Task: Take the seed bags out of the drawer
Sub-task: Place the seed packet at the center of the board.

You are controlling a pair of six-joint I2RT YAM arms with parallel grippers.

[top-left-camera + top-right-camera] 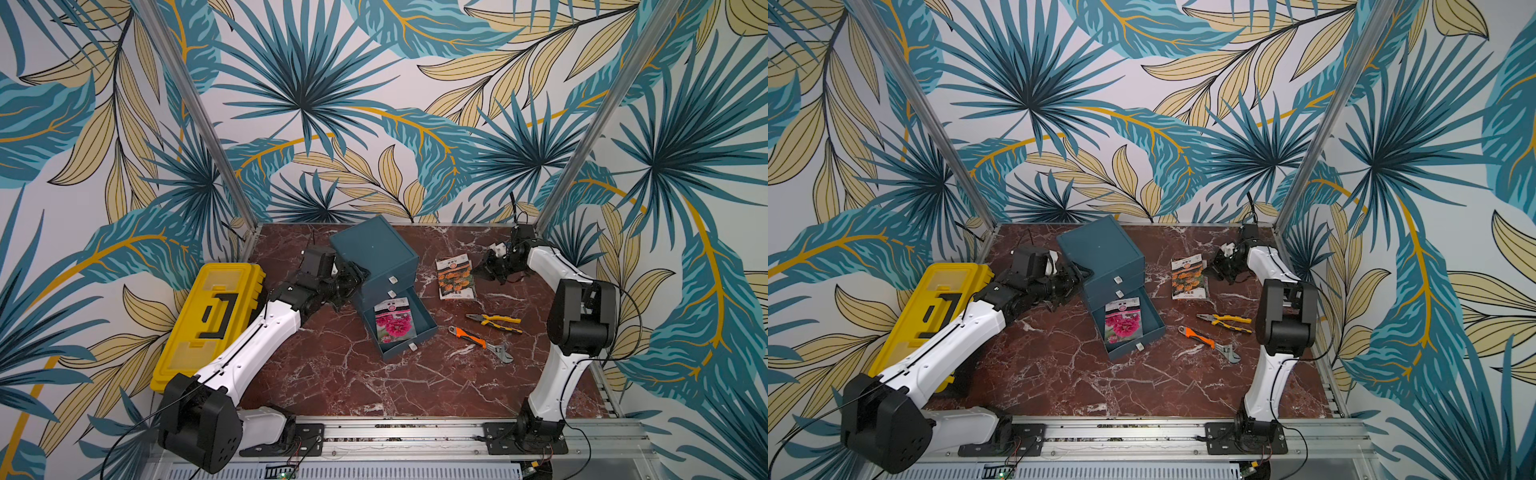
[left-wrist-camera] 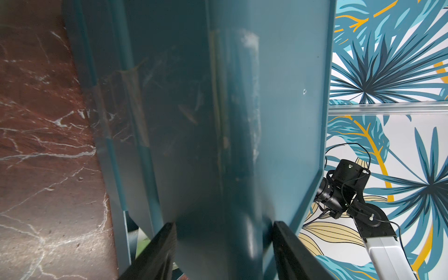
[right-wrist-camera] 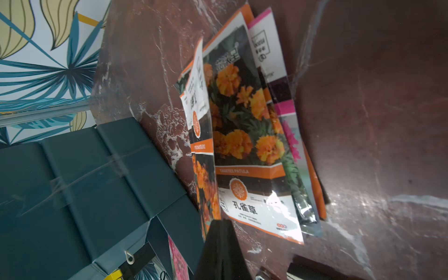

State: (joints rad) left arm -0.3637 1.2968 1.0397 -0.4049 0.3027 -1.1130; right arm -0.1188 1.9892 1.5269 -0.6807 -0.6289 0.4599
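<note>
A teal drawer cabinet stands at the back middle of the marble table, with its bottom drawer pulled out. One pink-flower seed bag lies flat inside the drawer. Several more seed bags, orange-flowered on top, are piled on the table right of the cabinet. My left gripper is part open at the cabinet's left side. My right gripper is shut on the edge of an orange-flowered seed bag, just right of the pile.
A yellow toolbox sits at the table's left edge beside my left arm. Yellow-handled pliers and an orange-handled adjustable wrench lie right of the open drawer, in front of the pile.
</note>
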